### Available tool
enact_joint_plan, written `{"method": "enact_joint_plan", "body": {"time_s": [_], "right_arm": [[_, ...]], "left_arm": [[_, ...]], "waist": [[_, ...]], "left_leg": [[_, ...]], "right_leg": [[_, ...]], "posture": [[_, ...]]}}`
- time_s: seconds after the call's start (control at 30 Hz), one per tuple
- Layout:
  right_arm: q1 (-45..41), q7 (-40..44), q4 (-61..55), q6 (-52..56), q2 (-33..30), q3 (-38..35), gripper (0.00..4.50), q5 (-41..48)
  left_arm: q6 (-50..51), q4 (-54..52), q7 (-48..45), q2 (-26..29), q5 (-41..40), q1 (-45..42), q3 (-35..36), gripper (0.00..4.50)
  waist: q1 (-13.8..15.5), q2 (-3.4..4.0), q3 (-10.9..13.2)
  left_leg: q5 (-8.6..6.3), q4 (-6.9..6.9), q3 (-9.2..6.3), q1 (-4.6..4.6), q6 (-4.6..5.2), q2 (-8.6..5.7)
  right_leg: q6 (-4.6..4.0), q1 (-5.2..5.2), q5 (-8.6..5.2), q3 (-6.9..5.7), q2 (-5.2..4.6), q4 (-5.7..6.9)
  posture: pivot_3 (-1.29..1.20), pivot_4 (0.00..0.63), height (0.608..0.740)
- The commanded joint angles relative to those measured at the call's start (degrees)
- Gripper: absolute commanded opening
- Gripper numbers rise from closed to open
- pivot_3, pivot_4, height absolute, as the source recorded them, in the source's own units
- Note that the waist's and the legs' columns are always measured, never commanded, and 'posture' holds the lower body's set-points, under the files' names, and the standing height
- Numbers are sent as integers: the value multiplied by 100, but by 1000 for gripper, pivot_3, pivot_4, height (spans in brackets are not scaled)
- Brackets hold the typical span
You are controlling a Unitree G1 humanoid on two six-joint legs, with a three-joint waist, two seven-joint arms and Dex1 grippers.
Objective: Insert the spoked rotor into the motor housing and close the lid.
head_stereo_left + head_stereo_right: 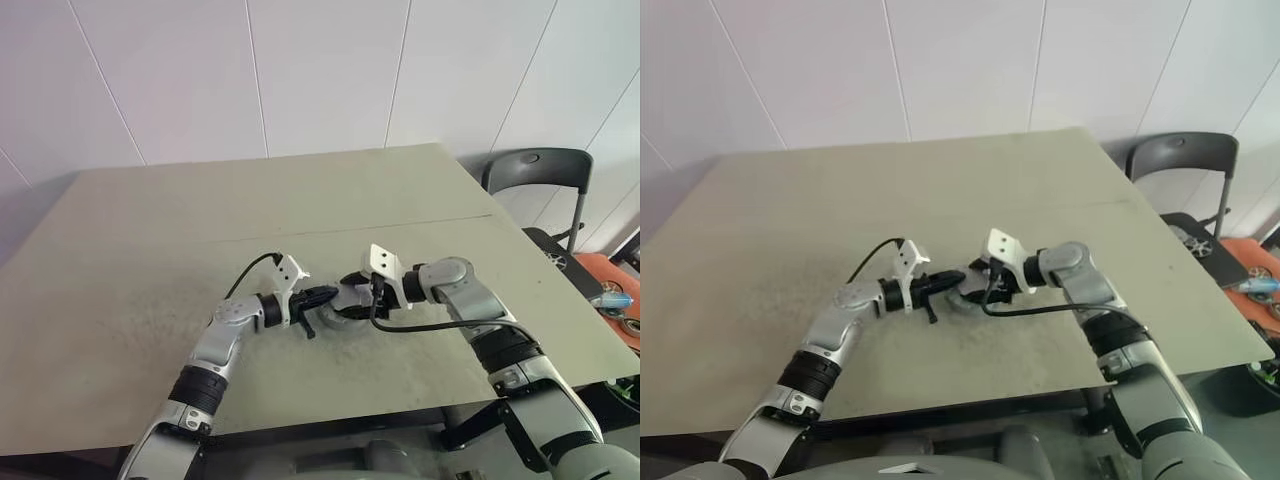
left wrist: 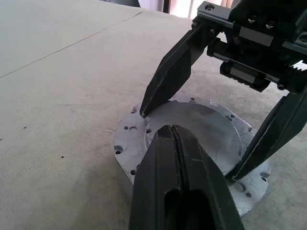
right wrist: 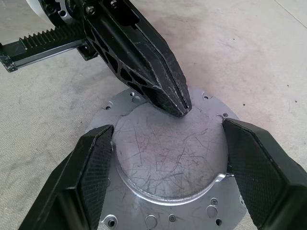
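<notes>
White wall panels stand behind a broad pale green desk (image 1: 150,260), and a dark chair (image 1: 537,170) sits off its far right corner. Near the middle of the desk's near edge lies a round grey metal disc, the lid (image 3: 168,158), flat side up, with a raised scratched centre and a flange of small holes. Whether the motor housing sits under it cannot be told.

From the right, the right gripper (image 3: 168,167) straddles the raised centre with its fingers (image 2: 168,76) spread wide, one at each side of that step, tips at the metal. From the left, the left gripper (image 3: 180,108) has its fingers (image 2: 180,187) pressed together, their tip at or just above the lid's top face near its rim.
</notes>
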Motion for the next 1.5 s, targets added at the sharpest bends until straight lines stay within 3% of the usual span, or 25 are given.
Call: {"method": "enact_joint_plan", "body": {"time_s": [0.03,0.07,0.13,0.2,0.57,1.0,1.5], "right_arm": [[102,44,51,196,30,85,3244,5],[93,47,53,210,32,76,3244,15],[95,119,5,246,20,68,3998,67],[102,169,-88,337,40,11,4458,178],[-180,307,-229,1318,129,-606,4458,1072],[-543,49,335,1784,181,-1031,4458,1386],[-1128,-458,1968,3273,-172,-739,4458,833]], "left_arm": [[299,302,63,91,328,80,-258,0],[287,306,79,84,328,83,-248,0],[270,302,116,77,317,84,-228,0],[214,332,207,83,349,68,-200,0],[137,378,213,135,193,72,-49,0],[402,-162,-717,141,-383,166,-34,0],[236,-74,-587,78,-245,105,16,0]], "waist": [[0,0,0],[0,0,0],[-1,1,1],[-9,0,1],[-8,2,2],[-6,11,9],[4,19,4]], "left_leg": [[0,0,-1,8,0,0],[-1,-1,-2,18,1,0],[-4,-8,-3,53,6,0],[-7,-10,-3,68,10,0],[-8,-11,-5,62,11,0],[-11,-11,-4,45,18,-2],[-11,-1,-3,-29,17,-8]], "right_leg": [[1,9,-1,0,0,-1],[3,19,-2,-1,0,-2],[21,49,-14,-2,-1,-7],[38,66,-26,-2,-1,-8],[38,57,-25,-1,-3,-8],[23,41,-16,-1,-6,-8],[17,-27,-12,1,-10,-4]], "posture": [[0,0,740],[0,0,740],[0,0,740],[0,0,740],[0,0,740],[0,0,740],[0,0,740]]}}
